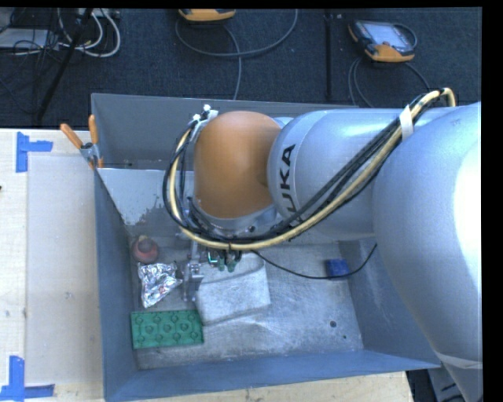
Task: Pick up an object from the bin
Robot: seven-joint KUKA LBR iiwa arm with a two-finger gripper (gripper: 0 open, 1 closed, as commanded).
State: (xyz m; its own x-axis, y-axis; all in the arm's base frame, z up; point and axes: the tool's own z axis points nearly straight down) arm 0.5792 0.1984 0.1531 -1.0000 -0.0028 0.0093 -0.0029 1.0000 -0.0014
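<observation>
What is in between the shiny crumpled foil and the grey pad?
The robot's gripper is down in that gap, seen in the camera view, close beside the crumpled foil and the grey pad.

Flat green plastic plate with studs [166,328] lies flat in lower-left corner of the grey metal bin [314,318], close to the front wall. Small brownish-red round object [145,250] near left wall, further back, apart from the plate. Small blue block [337,268] on right part of floor, well apart from both. Behind bin: dark carpeted floor [299,74], looped black cables [240,49], tangle of pale cables [100,30] at top left, orange-and-black device [383,39], second orange item [206,13] at top edge.
</observation>
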